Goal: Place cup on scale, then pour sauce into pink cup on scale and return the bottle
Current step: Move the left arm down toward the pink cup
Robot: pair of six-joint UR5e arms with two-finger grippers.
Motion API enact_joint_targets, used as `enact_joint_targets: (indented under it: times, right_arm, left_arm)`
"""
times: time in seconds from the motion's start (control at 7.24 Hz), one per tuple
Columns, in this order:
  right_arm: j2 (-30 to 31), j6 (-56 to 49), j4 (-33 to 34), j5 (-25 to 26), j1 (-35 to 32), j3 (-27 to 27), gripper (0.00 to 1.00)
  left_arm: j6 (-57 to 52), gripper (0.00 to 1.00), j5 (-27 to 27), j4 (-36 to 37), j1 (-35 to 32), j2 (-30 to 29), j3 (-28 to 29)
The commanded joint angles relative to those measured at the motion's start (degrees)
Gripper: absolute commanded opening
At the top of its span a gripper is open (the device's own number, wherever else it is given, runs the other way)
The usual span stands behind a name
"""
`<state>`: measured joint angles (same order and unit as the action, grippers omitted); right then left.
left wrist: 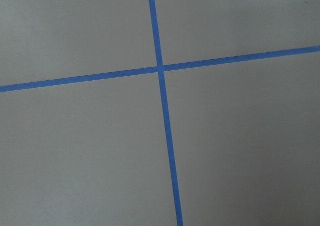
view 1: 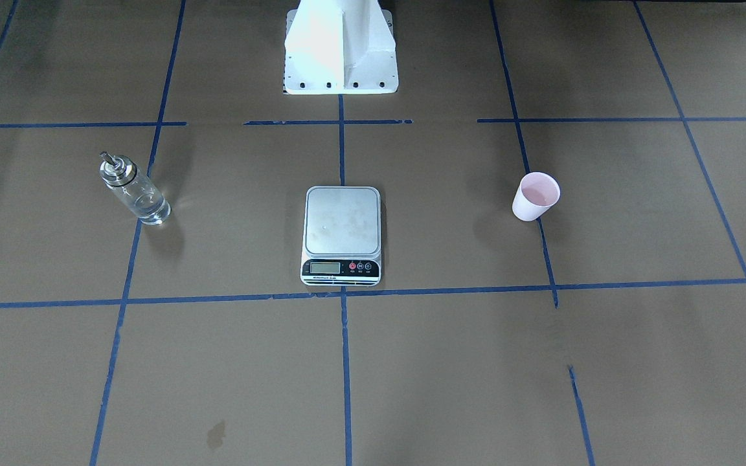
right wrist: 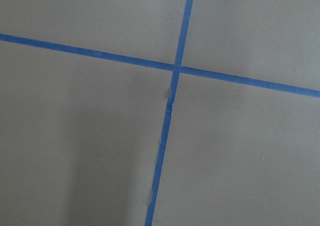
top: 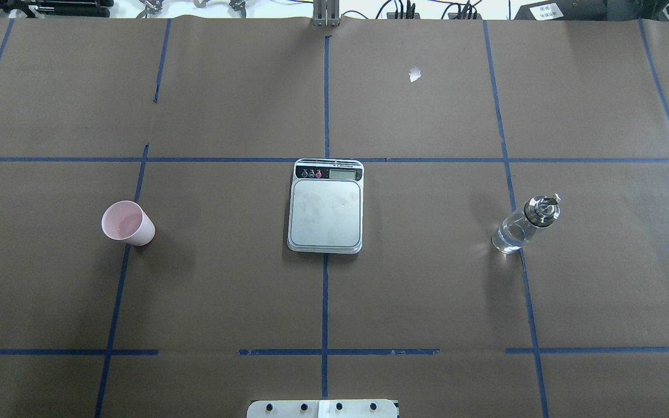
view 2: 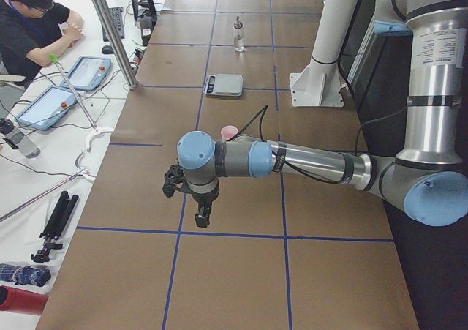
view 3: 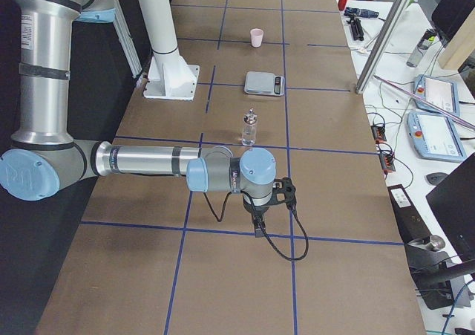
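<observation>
The pale pink cup stands upright on the brown table, off the scale, on my left side. The silver scale lies in the middle with a bare platform. The clear glass bottle with a silver cap stands upright on my right side, with clear sauce in its lower part. My left gripper hangs over the table end beyond the cup. My right gripper hangs over the other end, beyond the bottle. I cannot tell whether either is open.
The white robot base stands at my edge of the table. Blue tape lines grid the brown cover; both wrist views show only tape crossings. An operator with tablets sits beyond the far edge, near a metal post.
</observation>
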<state>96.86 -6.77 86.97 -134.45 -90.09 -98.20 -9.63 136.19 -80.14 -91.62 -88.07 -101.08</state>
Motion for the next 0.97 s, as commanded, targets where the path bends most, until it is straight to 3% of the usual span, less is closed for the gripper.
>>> enact_joint_targets:
  times: [0.0, 0.41, 0.69, 0.83]
  right_arm:
    - [-0.7, 0.18, 0.04, -0.11, 0.0, -0.15, 1.0]
    - [-3.5, 0.26, -0.14, -0.63, 0.44, -2.26, 1.0]
    - [-8.42, 0.44, -2.84, -0.02, 2.89, -1.83, 1.0]
    - [-9.57, 1.92, -6.08, 0.07, 2.9, -1.74, 1.0]
  left_arm:
    - [0.05, 1.0, 0.12, -0.19, 0.04, -0.43, -0.78]
    - [-0.21, 1.0, -0.14, -1.93, 0.21, -0.53, -2.02]
    - [0.05, 1.0, 0.21, -12.71, 0.21, -0.44, -1.58]
    - [0.05, 1.0, -0.13, -22.16, 0.21, -0.79, -1.32]
